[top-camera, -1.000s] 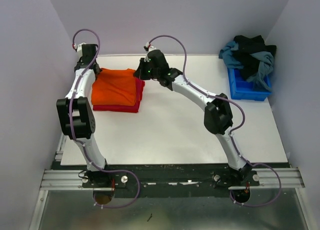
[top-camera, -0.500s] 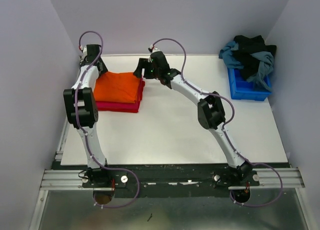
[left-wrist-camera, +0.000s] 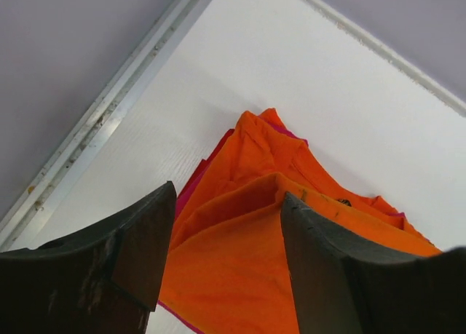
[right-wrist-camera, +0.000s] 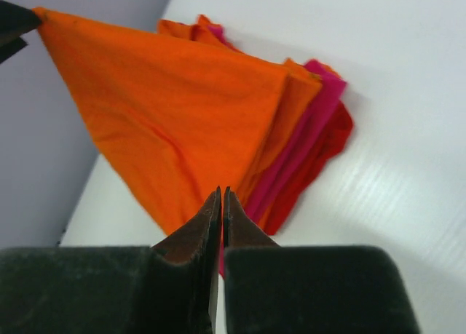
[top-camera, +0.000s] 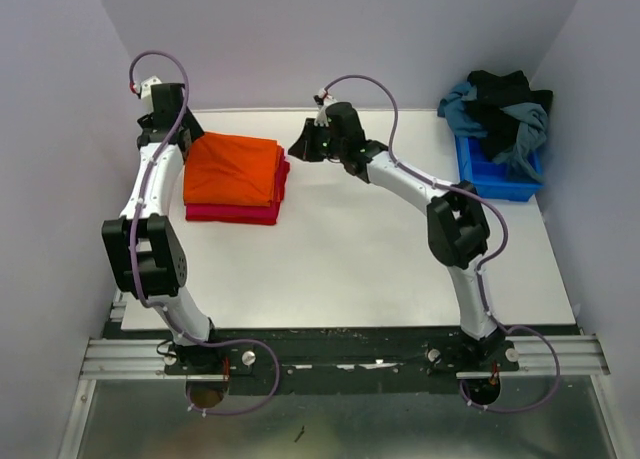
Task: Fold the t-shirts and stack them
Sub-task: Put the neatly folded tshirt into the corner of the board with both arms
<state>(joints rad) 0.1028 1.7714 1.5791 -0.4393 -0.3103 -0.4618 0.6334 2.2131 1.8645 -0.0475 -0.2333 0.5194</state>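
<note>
- T-shirts [top-camera: 240, 184] lie as one stack at the far left of the white surface [top-camera: 350, 239], close to the left wall.
- The orange t-shirt [top-camera: 232, 169] is on top, folded to a rough rectangle. The left wrist view shows loose folds bunched at one corner.
- The magenta-pink/red t-shirt [top-camera: 238, 215] lies folded beneath it. Its edges stick out along the near and right sides of the orange one.
- The left fingers [left-wrist-camera: 138, 247] are spread wide with nothing between them, and hang over the far left corner of the stack. I cannot tell whether they touch the cloth.
- The right fingers [right-wrist-camera: 191, 236] are pressed together, tip to tip, and pinch nothing. They point at the stack from its right, a little apart from it, over bare surface.
- A blue bin [top-camera: 495, 184] stands at the far right corner, well apart from the stack, with a heap of dark and teal clothes [top-camera: 500, 109] piled in it.
</note>
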